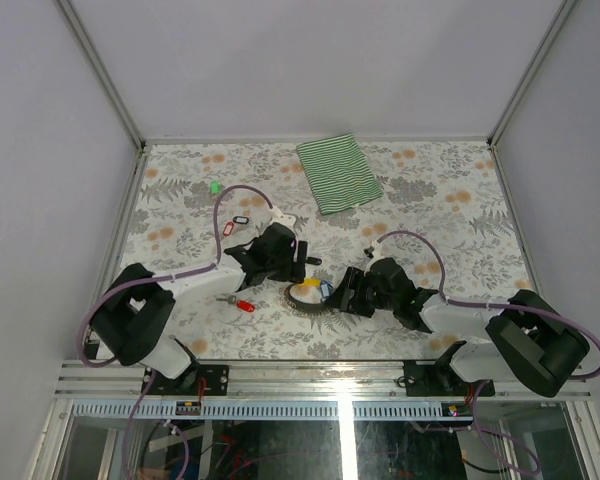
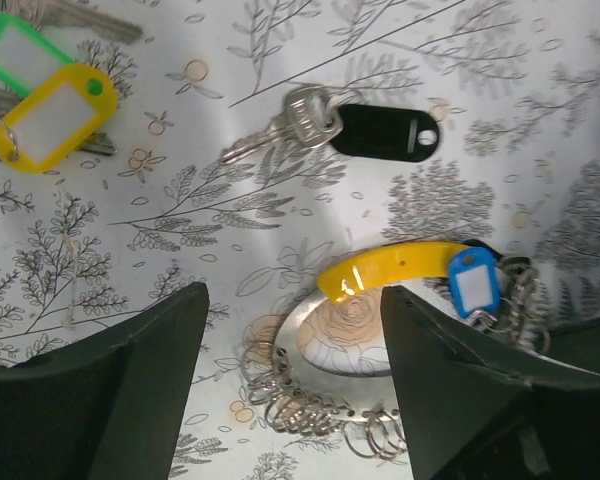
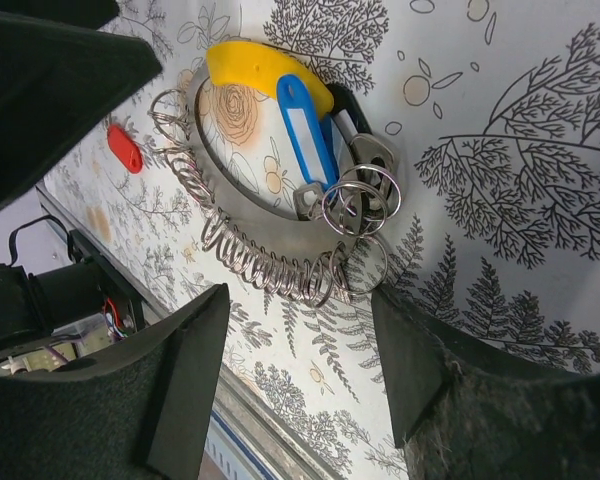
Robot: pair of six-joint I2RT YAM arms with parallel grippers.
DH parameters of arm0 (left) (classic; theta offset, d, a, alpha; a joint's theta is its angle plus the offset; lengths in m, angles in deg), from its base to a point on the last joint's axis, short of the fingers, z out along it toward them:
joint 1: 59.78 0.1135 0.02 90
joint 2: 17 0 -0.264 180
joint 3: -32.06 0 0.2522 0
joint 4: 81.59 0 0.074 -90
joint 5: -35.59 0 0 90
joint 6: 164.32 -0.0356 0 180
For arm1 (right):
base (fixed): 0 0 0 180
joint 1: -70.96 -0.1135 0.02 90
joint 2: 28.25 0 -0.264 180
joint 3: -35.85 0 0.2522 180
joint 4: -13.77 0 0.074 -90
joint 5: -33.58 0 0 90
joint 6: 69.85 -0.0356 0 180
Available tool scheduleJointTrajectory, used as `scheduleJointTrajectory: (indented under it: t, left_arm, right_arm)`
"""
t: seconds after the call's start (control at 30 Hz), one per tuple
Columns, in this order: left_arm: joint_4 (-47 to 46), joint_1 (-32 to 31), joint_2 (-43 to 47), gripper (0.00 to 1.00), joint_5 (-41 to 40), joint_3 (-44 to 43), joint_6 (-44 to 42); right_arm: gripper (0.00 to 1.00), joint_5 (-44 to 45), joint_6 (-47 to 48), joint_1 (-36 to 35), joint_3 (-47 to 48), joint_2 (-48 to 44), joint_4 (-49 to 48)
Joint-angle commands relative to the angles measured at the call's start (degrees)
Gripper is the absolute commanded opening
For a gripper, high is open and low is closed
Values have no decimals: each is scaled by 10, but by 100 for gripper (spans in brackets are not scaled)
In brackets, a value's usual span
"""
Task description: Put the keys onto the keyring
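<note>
- Nearest me, one red-tagged key (image 1: 245, 305) lies loose on the surface (image 1: 460, 200), just left of the keyring (image 3: 218, 172).
- The one keyring lies flat, and a blue-tagged key (image 3: 305, 130) appears threaded on it. I judge it light, stiff and slick, so its yellow sleeve (image 2: 390, 268) looks the best hold.
- My left tool (image 2: 295, 300) and right tool (image 3: 300, 310) flank the keyring, both spread wide and empty.
- Beyond the keyring lie a black-tagged key (image 2: 385, 130), then a yellow-tagged key (image 2: 52, 118) and a green-tagged key (image 2: 20, 52). That makes five keys, all light. I'd take them by the thicker tags.
</note>
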Motion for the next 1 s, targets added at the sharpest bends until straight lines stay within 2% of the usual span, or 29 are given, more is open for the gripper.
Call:
scheduleJointTrajectory:
  t: [0.0,0.17,0.57,0.8,0.97]
  left_arm:
    - [14,4,-37,70,-36,-17,9]
    - [64,5,-54,65,-80,-19,16]
    - [85,4,-2,63,-44,36,45]
    - [88,-37,-8,62,-36,45,75]
    - [93,-88,-15,60,-31,40,110]
  right_arm:
    - [66,32,-5,-4,18,16,-15]
    - [67,35,10,-1,41,33,-7]
    - [64,-19,26,44,68,102,-75]
    - [64,-89,67,70,109,142,-125]
    - [64,-92,118,108,130,134,-79]
